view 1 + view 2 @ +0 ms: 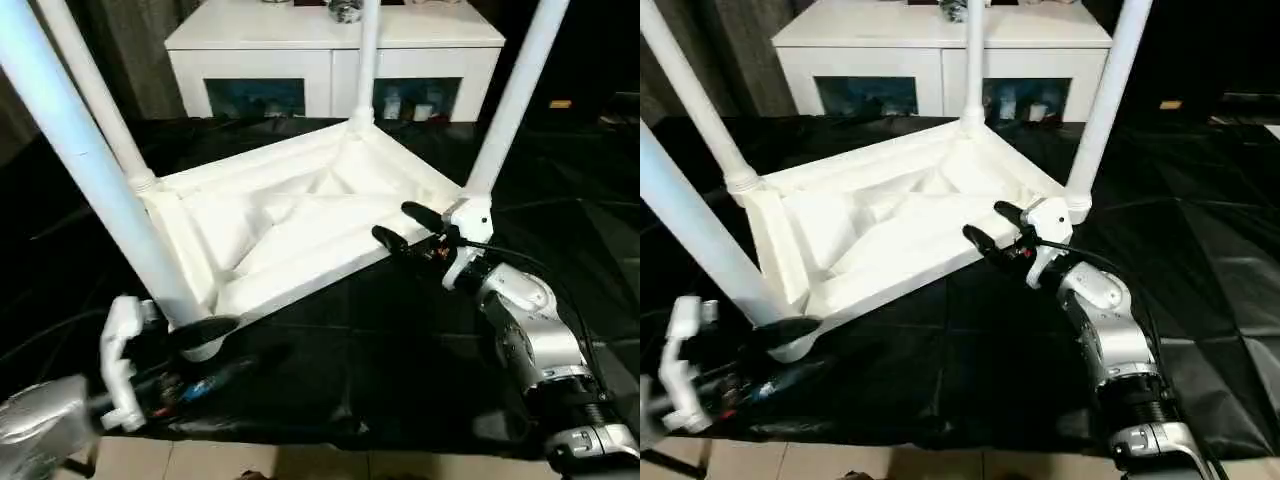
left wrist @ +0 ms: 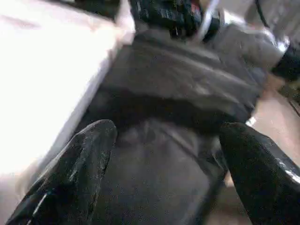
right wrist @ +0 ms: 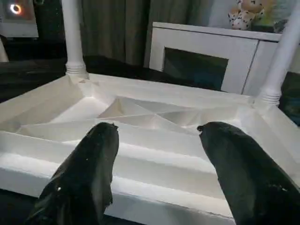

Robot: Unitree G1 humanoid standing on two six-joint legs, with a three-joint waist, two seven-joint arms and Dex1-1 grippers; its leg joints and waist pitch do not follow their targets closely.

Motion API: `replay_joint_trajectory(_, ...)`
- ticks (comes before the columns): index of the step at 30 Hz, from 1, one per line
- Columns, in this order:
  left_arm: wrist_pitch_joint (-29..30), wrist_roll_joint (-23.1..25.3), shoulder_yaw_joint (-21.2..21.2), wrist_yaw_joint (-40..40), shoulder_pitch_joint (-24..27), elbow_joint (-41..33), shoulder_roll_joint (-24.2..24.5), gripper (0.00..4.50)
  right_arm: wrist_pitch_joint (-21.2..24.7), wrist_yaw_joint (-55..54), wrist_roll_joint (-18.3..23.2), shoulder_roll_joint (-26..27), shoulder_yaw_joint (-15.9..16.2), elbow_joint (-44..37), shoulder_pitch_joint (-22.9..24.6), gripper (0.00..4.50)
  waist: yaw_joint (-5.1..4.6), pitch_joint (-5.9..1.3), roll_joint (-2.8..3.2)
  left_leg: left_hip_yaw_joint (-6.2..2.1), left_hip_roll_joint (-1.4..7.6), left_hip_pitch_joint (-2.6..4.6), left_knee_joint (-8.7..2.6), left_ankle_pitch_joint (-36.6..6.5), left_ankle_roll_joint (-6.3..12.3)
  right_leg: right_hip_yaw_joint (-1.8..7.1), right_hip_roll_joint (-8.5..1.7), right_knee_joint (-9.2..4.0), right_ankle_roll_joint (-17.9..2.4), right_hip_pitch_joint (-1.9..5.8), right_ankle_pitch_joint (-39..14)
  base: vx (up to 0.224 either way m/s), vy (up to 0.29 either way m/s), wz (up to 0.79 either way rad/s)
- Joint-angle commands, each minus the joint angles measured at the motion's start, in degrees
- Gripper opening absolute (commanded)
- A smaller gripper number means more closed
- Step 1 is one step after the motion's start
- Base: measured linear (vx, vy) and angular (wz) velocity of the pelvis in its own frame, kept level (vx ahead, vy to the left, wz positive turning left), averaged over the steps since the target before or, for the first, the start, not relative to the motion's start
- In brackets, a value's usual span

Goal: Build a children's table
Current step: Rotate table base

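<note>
The white children's table (image 1: 290, 230) lies upside down on black cloth, its ribbed underside facing up. Its four round legs stand up from the corner sockets, the nearest one (image 1: 90, 170) at the front left. My left gripper (image 1: 250, 340) is open beside the front-left corner socket (image 1: 200, 345), with only black cloth between its fingers (image 2: 79, 164). My right gripper (image 1: 392, 222) is open at the table's front rim, close to the right corner socket (image 1: 472, 212). Its fingers (image 3: 93, 159) point across the ribbed underside (image 3: 140, 112) and hold nothing.
Black cloth (image 1: 400, 340) covers the surface under the table. A white low cabinet (image 1: 330, 40) with dark glass openings stands behind. Pale floor (image 1: 300, 465) shows at the near edge. A stuffed toy (image 3: 248, 11) sits on the cabinet.
</note>
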Motion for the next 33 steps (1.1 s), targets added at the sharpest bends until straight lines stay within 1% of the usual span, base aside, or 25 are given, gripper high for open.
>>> replay_joint_trajectory(1, 0.62, -0.77, 2.76, -1.52, 0.86, 1.06, 1.53, 4.40, 1.30, 0.43, 0.35, -0.29, -0.67, -1.79, 0.70, 3.19, -0.40, -2.54, 0.11, -1.90, 2.19, 1.60, -5.90, -30.74, -2.84, 1.25, -1.47, -5.11, -6.71, 0.52, -30.51, 0.000, 0.000, 0.00)
replay_joint_trajectory(2, 0.95, -1.20, 3.33, -1.62, 1.10, 1.26, 1.88, 4.40, 1.79, 0.45, 0.37, -0.32, -0.74, -2.36, 0.97, 3.19, -0.46, -2.43, 0.12, -1.94, 2.22, 1.76, -6.00, -31.48, -3.01, 1.20, -1.37, -5.25, -6.53, 0.33, -31.01, 0.000, 0.000, 0.00)
replay_joint_trajectory(3, 0.48, -1.17, 5.05, -1.99, 1.29, 3.19, 2.56, 4.46, 2.06, 0.34, 0.13, -0.40, -0.80, -2.50, 1.10, 3.19, -0.47, -2.43, 0.14, -1.85, 2.26, 2.30, -5.86, -32.70, -3.37, 1.27, -1.32, -5.58, -6.52, -0.13, -31.39, 0.000, 0.000, 0.00)
replay_joint_trajectory(4, 0.43, -1.32, 5.69, -2.04, 1.30, 3.87, 2.76, 4.46, 2.31, 0.32, 0.10, -0.45, -0.81, -2.75, 1.22, 3.19, -0.52, -2.40, 0.13, -1.80, 2.13, 2.44, -5.75, -33.12, -3.41, 1.30, -1.25, -5.66, -6.69, -0.29, -31.32, 0.000, 0.000, 0.00)
replay_joint_trajectory(5, 0.32, -1.51, 6.78, -2.24, 1.38, 5.05, 3.19, 4.46, 2.62, 0.26, 0.04, -0.53, -0.82, -3.06, 1.39, 3.19, -0.58, -2.41, 0.03, -1.90, 2.07, 2.16, -5.83, -32.91, -3.39, 1.29, -1.33, -5.58, -6.58, -0.01, -31.34, 0.000, 0.000, 0.00)
replay_joint_trajectory(7, 0.23, -1.84, 10.00, -3.36, 1.98, 8.34, 4.75, 4.46, 3.28, 0.06, 0.13, -0.82, -0.74, -3.86, 1.94, 3.19, -0.55, -2.40, 0.18, -1.96, 2.05, 2.14, -5.92, -32.79, -3.37, 1.33, -1.33, -5.53, -6.29, -0.05, -31.38, 0.000, 0.000, 0.00)
replay_joint_trajectory(9, -0.96, -1.57, 11.77, -3.49, 1.93, 10.40, 5.44, 4.46, 3.58, -0.02, 0.22, -0.93, -0.79, -4.26, 2.28, 3.19, -0.82, -2.36, 0.14, -2.09, 2.04, 2.07, -6.03, -33.36, -3.40, 1.26, -1.30, -5.51, -6.09, -0.01, -31.62, 0.000, 0.000, 0.00)
replay_joint_trajectory(11, -2.79, -1.75, 13.42, -2.41, 0.35, 12.20, 5.39, 4.46, 3.96, -0.09, 0.14, -0.96, -1.05, -4.70, 2.70, 3.19, -0.98, -2.35, -0.11, -2.07, 2.15, 2.30, -6.02, -34.10, -3.44, 1.27, -1.34, -5.68, -6.42, -0.20, -31.32, 0.000, 0.000, 0.00)
replay_joint_trajectory(12, -3.68, -2.01, 14.21, -1.38, -1.28, 12.97, 4.98, 4.46, 4.08, -0.07, 0.05, -0.95, -1.15, -4.86, 2.96, 3.19, -0.90, -2.39, 0.07, -2.05, 2.14, 2.45, -6.00, -34.17, -3.44, 1.31, -1.32, -5.69, -6.47, -0.26, -31.21, 0.000, 0.000, 0.00)
replay_joint_trajectory(13, -3.68, -2.01, 14.21, -1.38, -1.28, 12.97, 4.98, 4.46, 4.08, -0.07, 0.05, -0.95, -1.15, -4.86, 2.96, 3.19, -0.77, -2.39, 0.18, -1.91, 2.11, 2.71, -5.93, -34.37, -3.50, 1.38, -1.24, -5.83, -6.51, -0.50, -31.14, 0.000, 0.000, 0.00)
replay_joint_trajectory(14, -4.67, -1.94, 14.68, -0.40, -3.01, 13.62, 4.34, 4.46, 4.21, -0.06, -0.07, -0.91, -1.22, -4.94, 3.16, 3.19, -0.85, -2.28, 0.05, -2.00, 2.12, 2.62, -6.01, -34.83, -3.58, 1.25, -1.26, -5.78, -6.92, -0.31, -30.41, 0.000, 0.000, 0.00)
replay_joint_trajectory(15, -5.28, -2.15, 14.61, 0.47, -5.15, 13.96, 3.48, 4.46, 4.17, -0.09, -0.33, -0.84, -1.14, -4.82, 3.42, 3.19, -0.87, -2.31, 0.06, -2.08, 2.15, 2.54, -6.10, -35.07, -3.72, 1.15, -1.23, -5.64, -6.87, -0.16, -30.29, 0.000, 0.000, 0.00)
replay_joint_trajectory(16, -5.59, -2.23, 14.40, 0.90, -6.41, 14.09, 2.93, 4.46, 4.10, -0.11, -0.52, -0.80, -1.07, -4.68, 3.56, 3.19, -0.75, -2.52, -0.03, -2.04, 2.18, 2.75, -6.11, -34.86, -3.92, 1.20, -1.25, -5.55, -7.04, -0.18, -29.21, 0.000, 0.000, 0.00)
replay_joint_trajectory(18, -4.31, -3.66, 13.67, 1.10, -8.38, 13.58, 2.00, 4.46, 4.15, -0.39, -1.01, -0.77, -0.92, -4.23, 3.89, 3.19, -0.74, -2.60, -0.01, -2.04, 2.19, 2.45, -6.18, -33.86, -3.95, 1.25, -1.39, -5.17, -7.94, 0.18, -27.11, 0.000, 0.000, 0.00)
replay_joint_trajectory(19, -2.92, -4.88, 13.08, 0.87, -9.60, 13.23, 1.49, 4.46, 4.22, -0.70, -1.41, -0.77, -0.84, -3.83, 4.15, 3.19, -0.90, -2.61, -0.04, -2.07, 2.22, 2.05, -6.34, -32.98, -3.99, 1.30, -1.44, -4.83, -8.32, 0.53, -26.01, 0.000, 0.000, 0.00)
replay_joint_trajectory(21, -2.28, -5.02, 12.11, 0.67, -10.49, 13.08, 1.12, 4.46, 4.42, -1.39, -1.88, -0.78, -0.85, -3.38, 4.35, 3.19, -0.92, -2.72, -0.20, -1.95, 2.15, 2.11, -6.19, -32.39, -3.88, 1.38, -1.50, -4.93, -8.57, 0.49, -25.81, 0.000, 0.000, 0.00)
replay_joint_trajectory(22, -2.29, -4.42, 10.24, 0.39, -11.93, 13.24, 0.30, 4.46, 4.57, -2.74, -2.54, -0.73, -1.08, -2.60, 4.47, 3.19, -0.95, -2.62, -0.28, -1.87, 2.07, 2.28, -6.04, -32.31, -3.64, 1.47, -1.54, -5.23, -8.47, 0.32, -27.13, 0.000, 0.000, 0.00)
replay_joint_trajectory(23, -2.29, -4.42, 10.24, 0.39, -11.93, 13.24, 0.30, 4.46, 4.57, -2.74, -2.54, -0.73, -1.08, -2.60, 4.47, 3.19, -0.96, -2.68, -0.29, -1.88, 2.03, 2.34, -5.95, -32.12, -3.62, 1.49, -1.62, -5.27, -8.41, 0.37, -27.82, 0.000, 0.000, 0.00)
replay_joint_trajectory(24, -2.71, -3.52, 8.58, 0.74, -13.51, 13.95, -0.57, 4.46, 4.83, -3.85, -2.88, -0.60, -1.48, -2.33, 4.56, 3.19, -1.03, -2.69, -0.48, -1.83, 2.01, 2.27, -5.88, -31.81, -3.51, 1.54, -1.61, -5.33, -8.32, 0.38, -27.89, 0.000, 0.000, 0.00)
replay_joint_trajectory(25, -3.19, -2.87, 7.85, 1.00, -14.25, 14.30, -0.99, 4.46, 4.86, -4.20, -3.07, -0.56, -1.57, -2.39, 4.60, 3.19, -0.99, -2.71, -0.37, -1.87, 2.04, 2.26, -5.90, -31.34, -3.41, 1.57, -1.61, -5.30, -8.12, 0.45, -27.92, 0.000, 0.000, 0.00)
replay_joint_trajectory(26, -3.08, -2.35, 7.06, 1.50, -15.06, 14.46, -1.34, 4.46, 5.02, -4.30, -2.99, -0.45, -1.64, -2.54, 4.68, 3.19, -1.06, -2.74, -0.49, -1.79, 2.02, 2.38, -5.84, -31.32, -3.38, 1.56, -1.47, -5.34, -8.02, 0.34, -27.86, 0.000, 0.000, 0.00)
replay_joint_trajectory(30, -2.99, -1.63, 6.29, 2.30, -15.96, 14.64, -1.79, 4.46, 5.21, -4.44, -3.05, -0.35, -1.63, -2.63, 4.75, 3.19, -1.00, -2.84, -0.57, -1.77, 2.03, 2.28, -5.76, -30.20, -3.08, 1.66, -1.57, -5.20, -8.35, 0.48, -26.94, 0.000, 0.000, 0.00)
replay_joint_trajectory(31, -2.93, -0.97, 5.38, 2.81, -16.83, 14.58, -2.23, 4.46, 5.86, -5.29, -3.63, -0.31, -1.49, -2.35, 4.73, 3.19, -1.11, -2.85, -0.94, -1.75, 2.05, 2.09, -5.78, -29.55, -2.84, 1.66, -1.49, -5.10, -8.55, 0.62, -26.24, 0.000, 0.000, 0.00)
replay_joint_trajectory(32, -2.31, -0.83, 3.89, 3.66, -18.14, 13.34, -3.13, 4.46, 7.90, -8.75, -5.81, -0.23, -1.32, -0.04, 4.21, 3.19, -1.09, -2.81, -1.02, -1.78, 2.08, 2.00, -5.84, -28.85, -2.96, 1.68, -1.44, -5.02, -8.66, 0.69, -25.89, 0.000, 0.000, 0.00)
replay_joint_trajectory(33, -1.37, -1.37, 2.53, 4.57, -19.53, 11.75, -4.32, 4.46, 9.57, -12.59, -8.20, -0.13, -1.18, 2.64, 3.64, 3.19, -0.94, -2.82, -0.79, -1.61, 2.07, 2.41, -5.81, -28.67, -3.43, 1.74, -1.42, -5.04, -9.23, 0.39, -25.71, 0.000, 0.000, 0.00)
